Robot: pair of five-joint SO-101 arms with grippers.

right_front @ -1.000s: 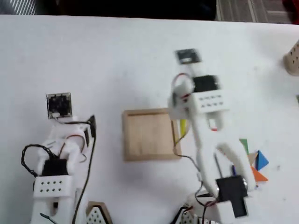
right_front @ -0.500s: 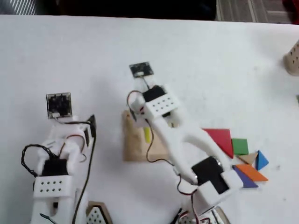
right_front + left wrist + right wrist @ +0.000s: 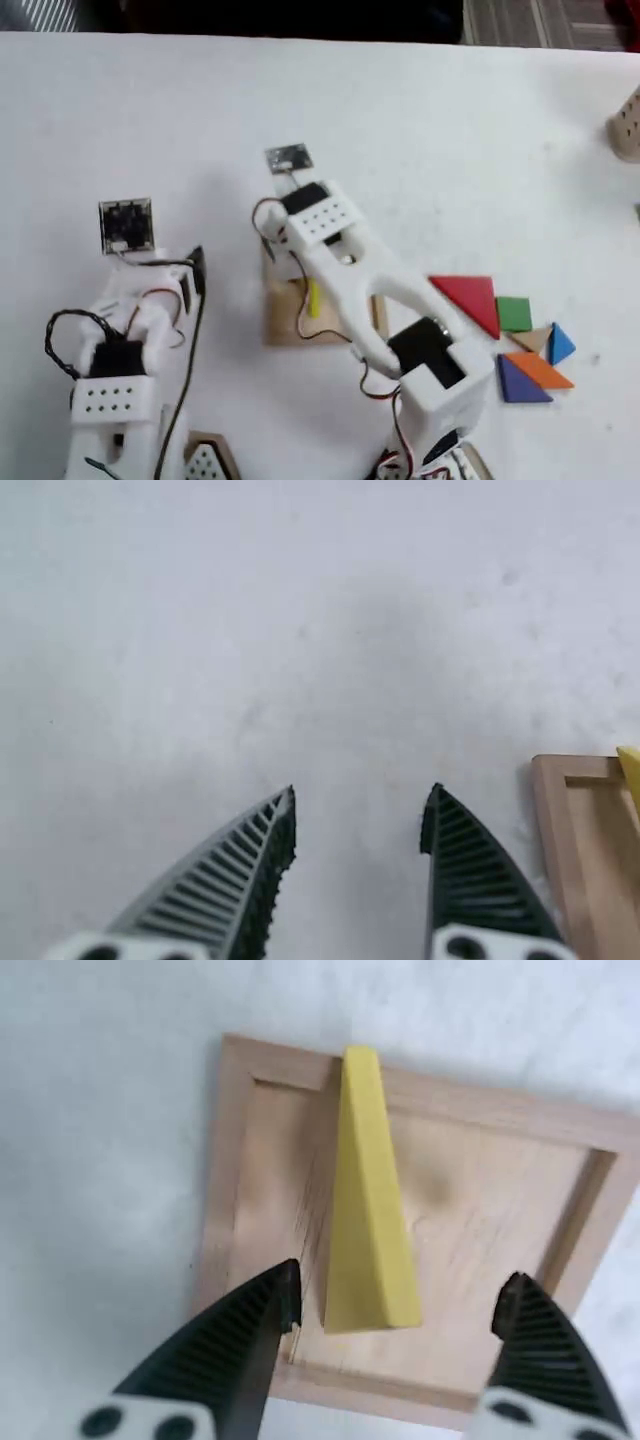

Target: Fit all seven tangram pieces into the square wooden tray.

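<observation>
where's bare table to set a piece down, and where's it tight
Bare: the table's far half, and the gap between the left end effector and the tray. Crowded: right of the tray, where the red triangle and smaller pieces cluster.

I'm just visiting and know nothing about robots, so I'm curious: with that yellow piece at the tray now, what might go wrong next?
1. The yellow piece seems propped with its narrow end on the wooden tray's rim. The right arm holds its jaws open on either side of it, so it may stay tilted rather than lie flat.
2. The other pieces lie close beside that arm; swinging back might scatter them.
</observation>
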